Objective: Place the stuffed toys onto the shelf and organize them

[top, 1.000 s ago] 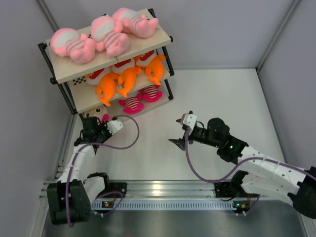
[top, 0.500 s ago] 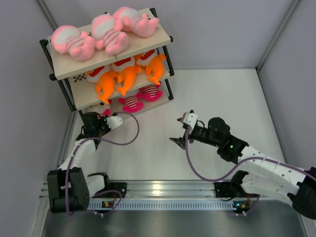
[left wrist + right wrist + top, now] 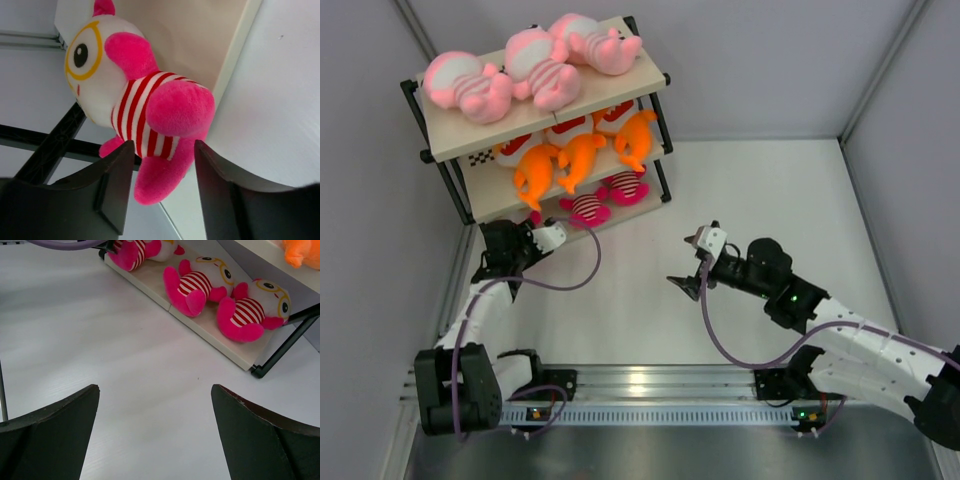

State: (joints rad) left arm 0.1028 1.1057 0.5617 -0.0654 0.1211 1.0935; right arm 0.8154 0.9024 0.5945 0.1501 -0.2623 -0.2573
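Observation:
The shelf (image 3: 450,140) stands at the back left. Three pale pink dolls (image 3: 542,72) lie on its top board and three orange dolls (image 3: 578,158) on the middle board. Two magenta-striped dolls (image 3: 585,208) lie on the bottom board, and a third (image 3: 145,110) lies at its left end. My left gripper (image 3: 164,150) is open right at this third doll. One magenta leg hangs between the jaws without touching them. In the top view the left gripper (image 3: 527,226) is at the shelf's lower left corner. My right gripper (image 3: 682,283) is open and empty mid-table. All three striped dolls (image 3: 195,282) show in the right wrist view.
Grey walls close in the white table on the left, back and right. The shelf's black frame leg (image 3: 285,347) stands on the table at the bottom board's right end. A purple cable (image 3: 582,270) loops from the left wrist over the table.
My left gripper has moved up to the shelf's bottom board, carrying the magenta-striped doll onto its left end. The right gripper has drifted slightly right.

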